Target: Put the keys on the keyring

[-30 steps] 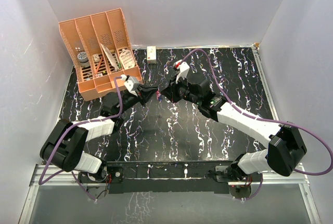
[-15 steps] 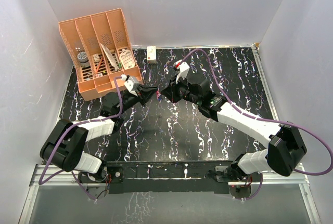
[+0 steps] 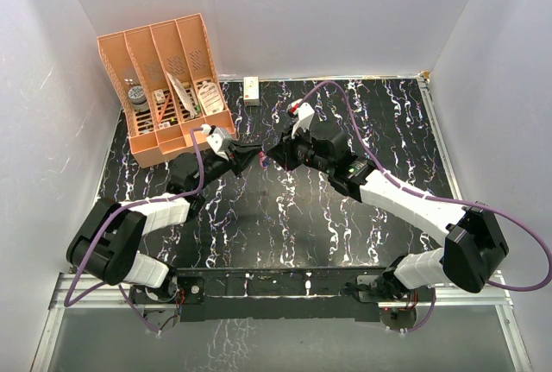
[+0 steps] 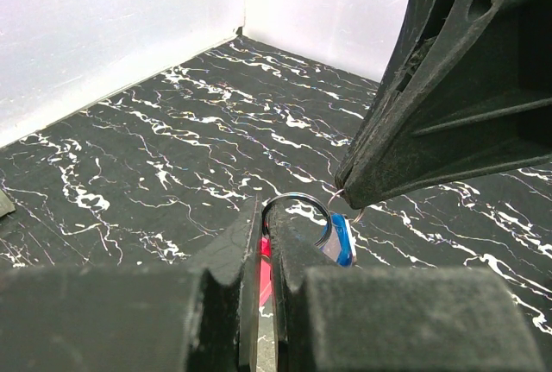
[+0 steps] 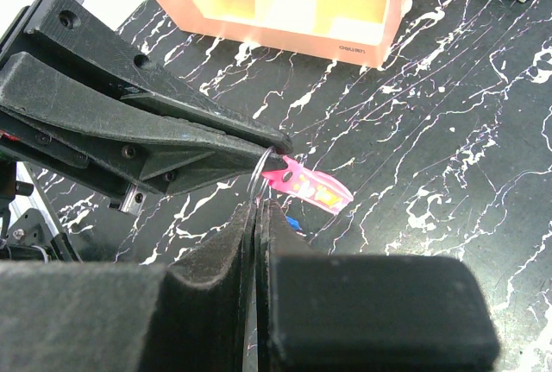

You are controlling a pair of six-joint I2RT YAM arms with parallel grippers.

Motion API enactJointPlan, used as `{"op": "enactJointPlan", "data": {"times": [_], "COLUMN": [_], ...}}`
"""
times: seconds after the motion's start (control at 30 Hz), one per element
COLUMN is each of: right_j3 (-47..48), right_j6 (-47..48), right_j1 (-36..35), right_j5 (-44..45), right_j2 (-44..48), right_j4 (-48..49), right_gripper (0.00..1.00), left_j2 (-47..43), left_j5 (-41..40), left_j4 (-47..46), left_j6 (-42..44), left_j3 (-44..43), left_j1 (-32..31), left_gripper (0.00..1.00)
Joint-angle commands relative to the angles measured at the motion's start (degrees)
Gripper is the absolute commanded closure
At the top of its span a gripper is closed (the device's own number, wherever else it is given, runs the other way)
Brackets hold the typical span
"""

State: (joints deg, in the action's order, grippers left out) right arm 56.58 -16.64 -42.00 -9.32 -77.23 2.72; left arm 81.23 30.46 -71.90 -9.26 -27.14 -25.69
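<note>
Seen from above, two robot arms reach in from the near edge of a black, white-veined worktop point(image 3: 285, 225) and meet tip to tip near its middle, a little toward the back. The left pincer point(image 3: 248, 153) points right and the right pincer point(image 3: 270, 154) points left, with their ends almost touching above the surface. Between them is the keyring point(image 5: 304, 185), a thin wire ring with a bright pink tag hanging from it. The left wrist camera shows the left pincer's fingers pressed close together, gripping the wire ring, which stands up out of the narrow slit between them. A blue key point(image 4: 344, 241) hangs just beside the ring, directly below the tip of the right pincer, with a pale sliver against it that is too small to identify. The right wrist camera shows the right pincer narrowed to a hairline gap, with the lower curve of the wire ring running into that gap. Whether it grips the ring itself or a key there cannot be told. An orange desk organizer point(image 3: 164, 87) with four compartments stands at the back left corner. A small white box point(image 3: 252, 90) sits against the back wall, well apart from the pincers.
</note>
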Motion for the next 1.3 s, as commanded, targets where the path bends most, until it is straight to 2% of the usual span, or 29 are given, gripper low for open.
{"op": "enactJointPlan", "data": {"times": [0.0,1.27], "right_j3": [2.1,2.5], "right_j6": [-0.3,-1.4], "right_j1": [-0.4,-0.4], "right_j5": [0.5,1.5], "right_j2": [1.7,0.8], "right_j4": [2.7,2.2], "right_gripper": [1.0,1.0], "left_j2": [-0.3,-2.1], "left_j5": [0.3,0.4], "left_j4": [-2.3,-2.1], "left_j6": [1.0,1.1], "left_j3": [-0.3,-0.1], "left_j1": [-0.2,-0.3], "left_gripper": [1.0,1.0]}}
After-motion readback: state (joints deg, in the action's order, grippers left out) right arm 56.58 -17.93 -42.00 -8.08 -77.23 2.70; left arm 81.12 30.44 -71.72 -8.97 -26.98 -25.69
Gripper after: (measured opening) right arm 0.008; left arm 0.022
